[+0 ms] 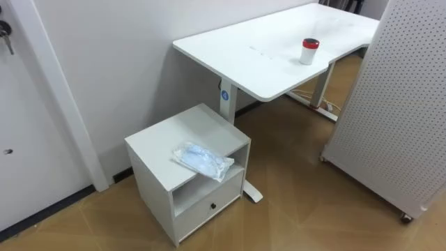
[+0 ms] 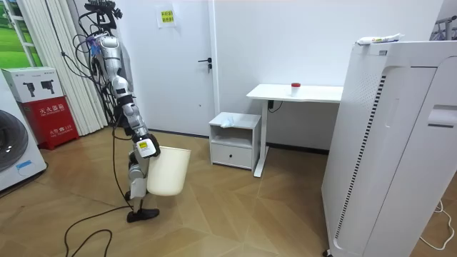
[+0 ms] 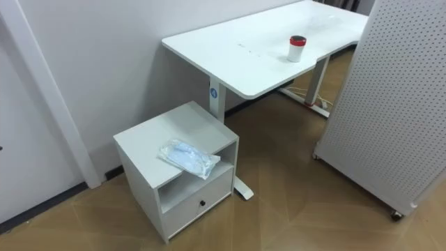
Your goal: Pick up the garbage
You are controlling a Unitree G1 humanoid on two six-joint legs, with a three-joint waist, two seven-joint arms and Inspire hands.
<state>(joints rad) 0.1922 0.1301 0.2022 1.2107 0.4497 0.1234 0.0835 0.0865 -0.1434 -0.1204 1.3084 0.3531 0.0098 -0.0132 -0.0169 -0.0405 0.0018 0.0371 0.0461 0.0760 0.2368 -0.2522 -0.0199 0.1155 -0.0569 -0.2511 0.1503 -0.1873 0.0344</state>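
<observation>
Out on the wooden floor the robot stood well apart from the furniture. Its right hand (image 2: 145, 148) was down at hip height, right against the rim of a white waste bin (image 2: 168, 171). Whether that hand actually had a grip on the bin could not be told from the room view.

Ahead of it sat the small white bedside cabinet (image 1: 157, 139), with an open shelf over a single drawer. There lay the garbage, a crumpled blue-and-white plastic wrapper (image 1: 203, 160). It was flat on the cabinet top at the front edge, towards the right corner, with its tip poking just over the shelf opening. Nothing was touching it.

Just behind the cabinet stood the white desk (image 1: 237, 49), its leg coming down beside the cabinet's far corner. A white cup with a red lid (image 1: 309, 51) stood upright on it, close to the near edge and well apart from the wrapper. To the right rose a white perforated panel (image 1: 397, 104) on castors, and a white door (image 1: 21, 139) closed off the left side.
</observation>
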